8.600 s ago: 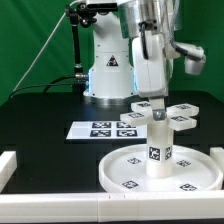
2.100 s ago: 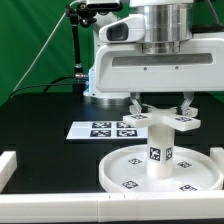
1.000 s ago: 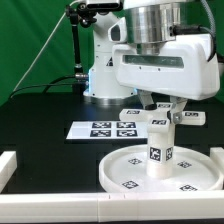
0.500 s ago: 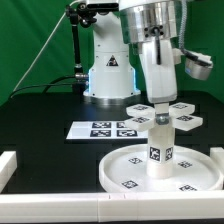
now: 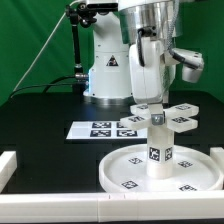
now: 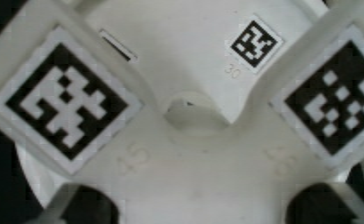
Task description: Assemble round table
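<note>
The large rimmed round disc (image 5: pixel 128 170) lies at the front of the exterior view's right. The short thick cylinder (image 5: pixel 158 150) stands upright on its central hub. The four-lobed cross piece (image 5: pixel 184 121) sits on top of the cylinder. My gripper (image 5: pixel 152 108) comes straight down on the cross piece and is shut on its middle. In the wrist view the cross piece (image 6: pixel 197 150) fills the picture with its tagged lobes. The gripper (image 6: pixel 205 205) has its dark fingertips (image 6: pixel 76 205) against either side of the piece.
The marker board (image 5: pixel 100 129) lies flat to the exterior view's left of the disc. A white rail (image 5: pixel 8 165) edges the black surface at the front left. The arm's base (image 5: pixel 108 75) stands at the back.
The wrist has turned about its vertical axis over the cross piece; its broad body faced the camera one to two seconds ago and is now narrow, as 8.6 s ago.
</note>
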You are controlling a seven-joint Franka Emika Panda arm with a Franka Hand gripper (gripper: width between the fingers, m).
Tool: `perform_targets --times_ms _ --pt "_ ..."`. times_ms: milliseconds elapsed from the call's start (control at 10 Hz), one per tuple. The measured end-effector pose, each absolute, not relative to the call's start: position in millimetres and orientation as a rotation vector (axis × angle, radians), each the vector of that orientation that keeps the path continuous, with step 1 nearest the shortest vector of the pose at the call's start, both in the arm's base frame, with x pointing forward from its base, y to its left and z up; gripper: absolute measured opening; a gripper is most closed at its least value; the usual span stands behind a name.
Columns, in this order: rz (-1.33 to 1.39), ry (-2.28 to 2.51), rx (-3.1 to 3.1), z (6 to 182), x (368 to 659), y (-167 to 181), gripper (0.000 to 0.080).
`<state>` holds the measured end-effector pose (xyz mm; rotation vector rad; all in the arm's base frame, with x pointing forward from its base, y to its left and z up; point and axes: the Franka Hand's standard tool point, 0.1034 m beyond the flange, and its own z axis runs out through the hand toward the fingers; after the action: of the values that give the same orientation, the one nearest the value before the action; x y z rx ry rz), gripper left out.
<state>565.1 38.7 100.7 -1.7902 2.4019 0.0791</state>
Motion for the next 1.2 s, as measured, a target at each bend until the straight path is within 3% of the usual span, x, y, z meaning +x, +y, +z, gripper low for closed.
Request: perform_targets --times_ms 100,200,400,800,1200 --pt "0.089 2.362 -1.822 109.1 566.5 37.6 0.0542" --pt "0.088 2.342 -1.81 118.7 568.2 38.0 0.0626" --pt "0.088 2.298 -1.808 133.5 570.4 40.1 0.0645" --pt "0.065 2.133 -2.002 129.9 569.4 40.9 0.0649" --pt "0.047 1.429 -2.593 133.3 575.9 52.3 0.0649"
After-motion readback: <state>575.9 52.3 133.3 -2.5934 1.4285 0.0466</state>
